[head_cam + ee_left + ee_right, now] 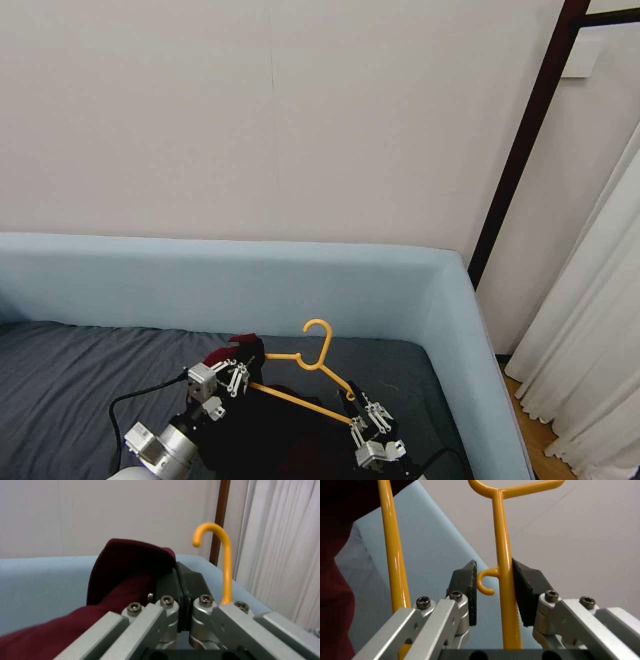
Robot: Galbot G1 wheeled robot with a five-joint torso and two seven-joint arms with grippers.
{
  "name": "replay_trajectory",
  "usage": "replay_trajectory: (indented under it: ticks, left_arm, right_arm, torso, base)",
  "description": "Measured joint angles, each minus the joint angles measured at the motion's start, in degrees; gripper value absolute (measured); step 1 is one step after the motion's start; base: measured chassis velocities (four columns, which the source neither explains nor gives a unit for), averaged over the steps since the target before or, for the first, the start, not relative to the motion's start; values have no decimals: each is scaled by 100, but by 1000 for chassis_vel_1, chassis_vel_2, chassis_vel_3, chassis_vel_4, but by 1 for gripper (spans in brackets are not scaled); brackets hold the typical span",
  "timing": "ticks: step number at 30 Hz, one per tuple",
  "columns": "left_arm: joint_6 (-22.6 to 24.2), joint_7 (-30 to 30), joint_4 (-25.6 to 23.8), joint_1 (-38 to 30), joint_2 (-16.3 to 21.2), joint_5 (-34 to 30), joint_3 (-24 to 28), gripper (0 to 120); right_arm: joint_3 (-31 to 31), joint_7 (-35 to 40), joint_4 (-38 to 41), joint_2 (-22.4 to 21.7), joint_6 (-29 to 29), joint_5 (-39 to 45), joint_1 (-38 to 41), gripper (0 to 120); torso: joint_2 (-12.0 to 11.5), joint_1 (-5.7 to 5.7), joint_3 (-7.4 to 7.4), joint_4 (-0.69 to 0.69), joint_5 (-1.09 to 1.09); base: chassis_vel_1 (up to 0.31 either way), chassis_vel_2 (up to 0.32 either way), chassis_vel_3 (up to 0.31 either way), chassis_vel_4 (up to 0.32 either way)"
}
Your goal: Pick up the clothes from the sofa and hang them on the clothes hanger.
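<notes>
A yellow hanger (322, 366) is held up over the right end of the sofa, hook pointing upward. A dark red garment (217, 357) is draped on its left side and hangs down below it. My left gripper (236, 376) is at the hanger's left end, shut on a fold of the garment (125, 566), with the hanger hook (226, 562) to its right. My right gripper (371, 413) is at the hanger's right end. In the right wrist view its pads (525, 588) close on the hanger (504, 536) bar and a small side hook, at the right gripper (495, 575).
The light blue sofa backrest (230, 280) runs across behind, and its armrest (468, 370) is on the right. The dark grey seat cushion (70, 380) stretches left. A dark pole (520, 150) and a white curtain (600, 330) stand right of the sofa.
</notes>
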Motion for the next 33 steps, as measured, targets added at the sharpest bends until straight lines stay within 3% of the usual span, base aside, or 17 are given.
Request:
replay_trajectory:
  ticks: [6, 19, 33]
  left_arm:
    - [-82, 98, 44, 25, -46, 101, 50, 0]
    - [-167, 128, -207, 110, 192, -60, -437, 0]
    - [-121, 587, -143, 170, -5, 314, -70, 0]
  right_arm:
    - [13, -4, -97, 29, -38, 13, 138, 22]
    - [180, 11, -54, -127, 94, -35, 15, 22]
    - [35, -32, -561, 116, 971, -876, 472, 22]
  torso:
    - [0, 0, 0, 1, 0]
    - [0, 0, 0, 0, 0]
    - [0, 0, 0, 0, 0]
  base:
    - [0, 0, 0, 0]
    - [0, 0, 0, 0]
    - [0, 0, 0, 0]
